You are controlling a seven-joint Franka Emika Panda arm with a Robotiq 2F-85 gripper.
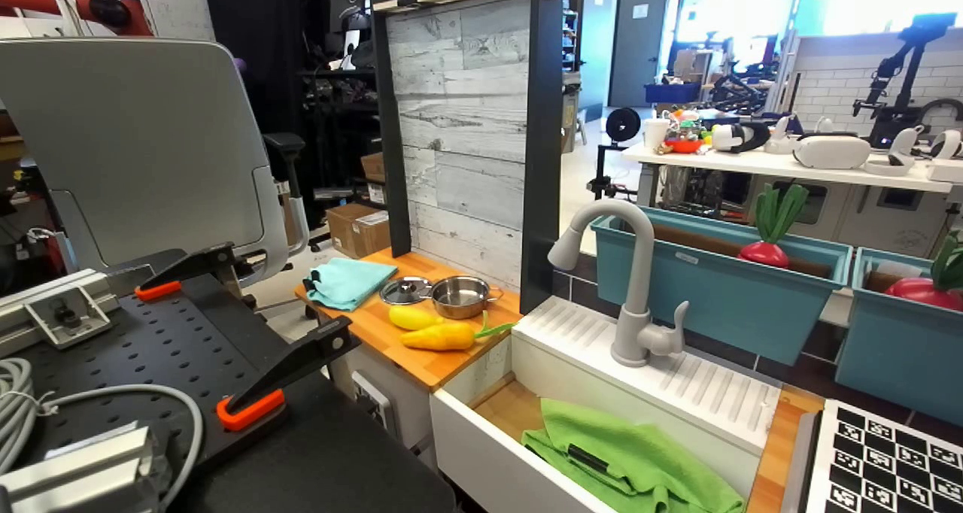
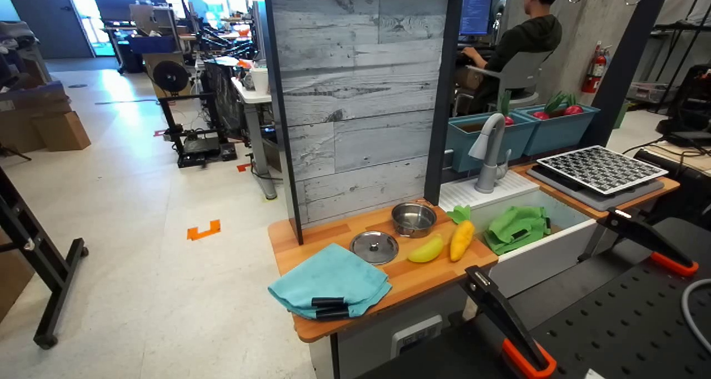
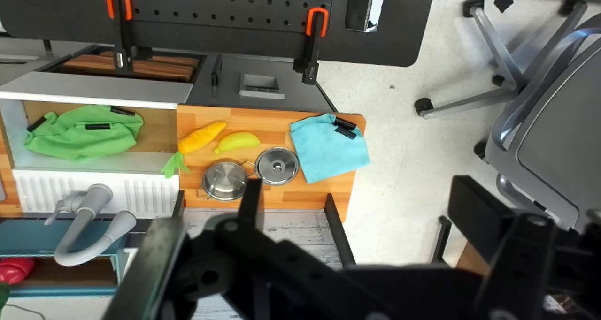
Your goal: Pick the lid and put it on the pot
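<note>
Blocky gripper (image 3: 360, 191), steel pot (image 3: 225, 181), round lid (image 3: 277, 165)

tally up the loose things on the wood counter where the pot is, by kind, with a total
Cookware: 2 (steel pot, silver lid)
Food shapes: 2 (yellow banana, orange carrot)
Cloths: 1 (light blue cloth)
Total: 5

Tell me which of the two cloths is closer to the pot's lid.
The light-blue cloth, lying right beside the lid on the wooden counter. The green cloth is farther off, bunched up in the sink.
</note>
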